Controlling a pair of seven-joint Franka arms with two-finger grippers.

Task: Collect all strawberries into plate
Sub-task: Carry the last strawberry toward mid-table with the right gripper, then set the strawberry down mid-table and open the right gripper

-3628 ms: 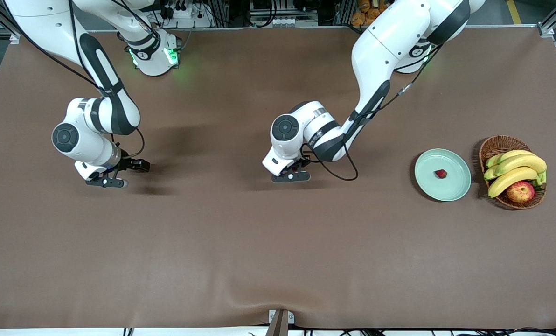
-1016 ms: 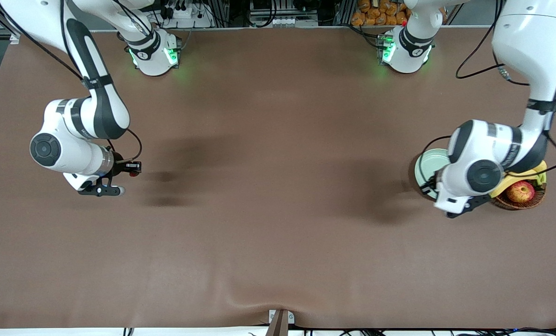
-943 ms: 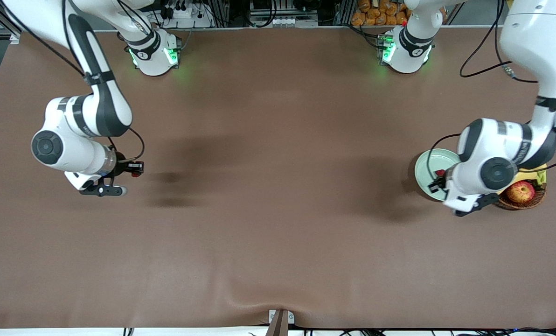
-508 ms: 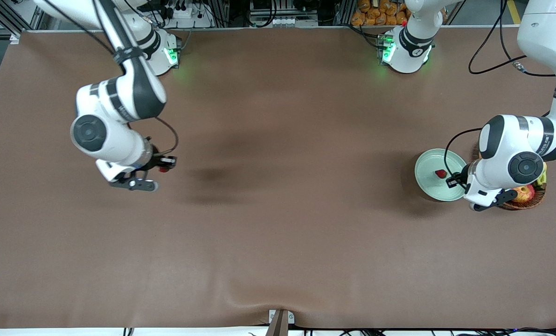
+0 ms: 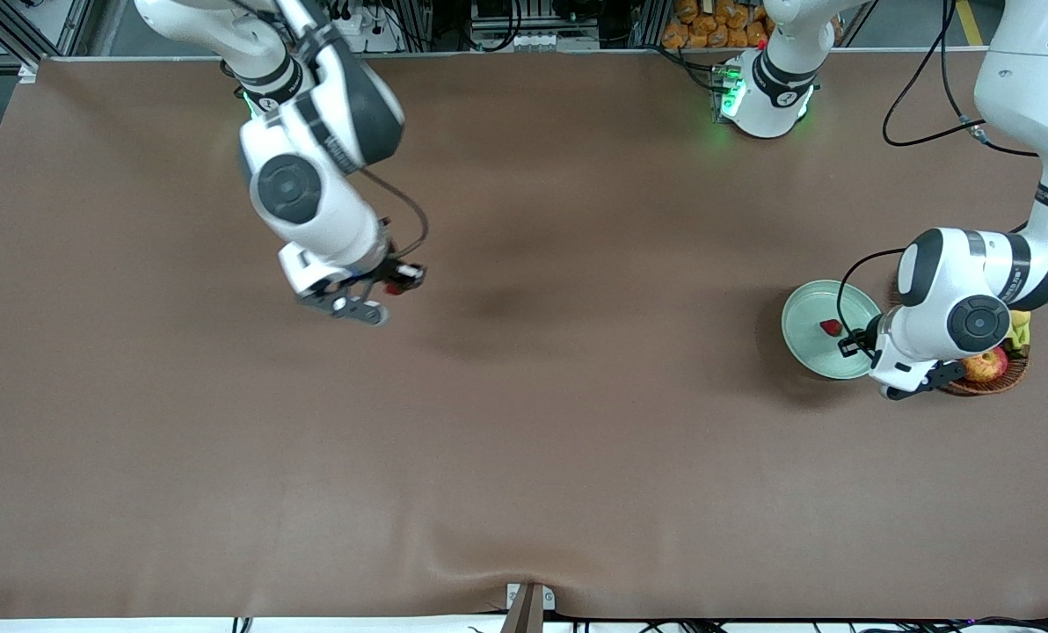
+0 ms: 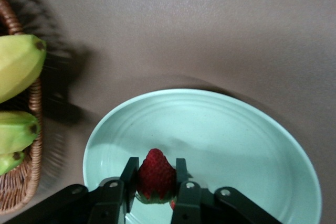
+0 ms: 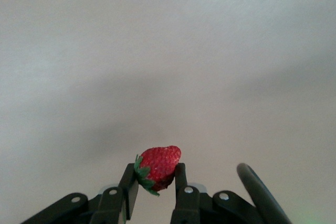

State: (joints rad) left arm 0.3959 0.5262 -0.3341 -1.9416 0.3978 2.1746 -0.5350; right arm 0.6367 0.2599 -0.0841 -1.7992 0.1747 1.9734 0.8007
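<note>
Right gripper (image 5: 394, 287) moved midtable; left gripper (image 5: 854, 345) over plate (image 5: 805, 308) rim.

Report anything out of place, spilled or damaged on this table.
Nothing stands out. One strawberry lies in the plate; the left gripper holds another over it, the right gripper a third over bare table. The basket sits upright beside the plate.

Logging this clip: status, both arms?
Left gripper shut on a strawberry over the plate. Right gripper shut on another strawberry above bare table. One berry plated.
</note>
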